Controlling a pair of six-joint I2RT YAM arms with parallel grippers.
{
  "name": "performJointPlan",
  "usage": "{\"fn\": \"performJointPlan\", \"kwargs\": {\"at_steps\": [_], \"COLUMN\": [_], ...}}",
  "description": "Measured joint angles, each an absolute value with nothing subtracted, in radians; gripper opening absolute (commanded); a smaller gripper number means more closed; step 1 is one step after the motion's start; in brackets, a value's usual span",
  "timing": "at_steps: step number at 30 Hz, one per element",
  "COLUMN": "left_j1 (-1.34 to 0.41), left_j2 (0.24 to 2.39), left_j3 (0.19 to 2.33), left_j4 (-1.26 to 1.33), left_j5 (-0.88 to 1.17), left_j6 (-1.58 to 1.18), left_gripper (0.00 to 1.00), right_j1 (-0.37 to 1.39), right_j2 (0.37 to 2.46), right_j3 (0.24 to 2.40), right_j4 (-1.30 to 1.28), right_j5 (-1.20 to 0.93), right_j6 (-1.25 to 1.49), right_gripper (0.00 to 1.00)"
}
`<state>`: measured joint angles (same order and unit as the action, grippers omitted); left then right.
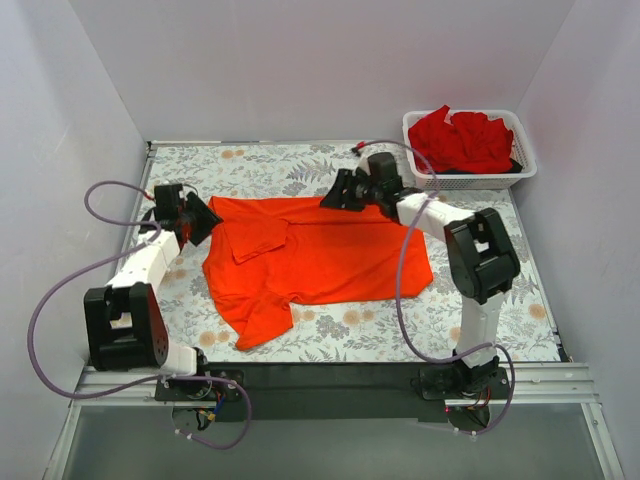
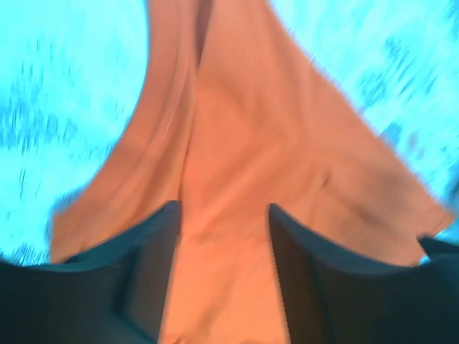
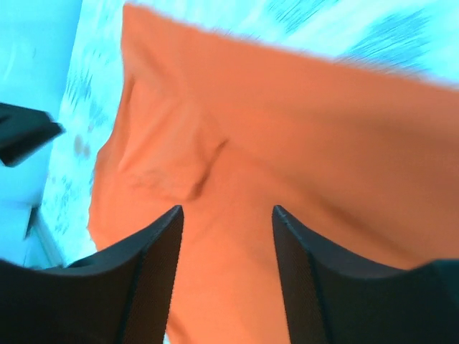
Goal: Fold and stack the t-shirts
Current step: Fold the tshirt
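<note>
A bright orange-red t-shirt [image 1: 330,260] lies spread on the floral table, with one sleeve folded inward near its top left and the other trailing at the lower left. My left gripper [image 1: 208,220] hovers at the shirt's upper left edge. In the left wrist view it [image 2: 224,215] stands open, with flat orange cloth [image 2: 237,143] beneath the gap. My right gripper [image 1: 330,195] is at the shirt's far edge. In the right wrist view it [image 3: 227,215] is also open over the shirt [image 3: 287,143], gripping nothing. Deeper red t-shirts [image 1: 465,140] are heaped in the basket.
A white mesh basket [image 1: 470,181] stands at the back right corner of the table. White walls close in the left, far and right sides. The floral tabletop [image 1: 400,330] shows around the shirt. Purple cables loop beside both arms.
</note>
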<state>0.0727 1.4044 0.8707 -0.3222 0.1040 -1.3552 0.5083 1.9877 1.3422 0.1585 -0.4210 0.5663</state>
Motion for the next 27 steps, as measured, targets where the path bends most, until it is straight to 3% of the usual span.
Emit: {"fn": "performJointPlan", "kwargs": {"at_steps": [4, 7, 15, 27], "left_j1": [0.093, 0.093, 0.093, 0.125], "left_j2": [1.546, 1.680, 1.969, 2.004], "left_j3": [1.029, 1.123, 1.261, 1.256], "left_j4": [-0.265, -0.228, -0.197, -0.184], "left_j5": [0.094, 0.094, 0.101, 0.085], "left_j6": [-1.370, -1.374, -1.369, -1.415], "left_gripper": [0.24, 0.15, 0.11, 0.06], "right_j1": [0.355, 0.257, 0.191, 0.148], "right_j2": [1.914, 1.911, 1.953, 2.009], "right_j3": [1.313, 1.298, 1.291, 1.221], "right_j4": [0.141, 0.121, 0.079, 0.102], "right_j5": [-0.366, -0.319, -0.228, -0.141], "right_j6": [0.470, 0.421, 0.355, 0.369], "right_gripper": [0.44, 0.34, 0.32, 0.34]}}
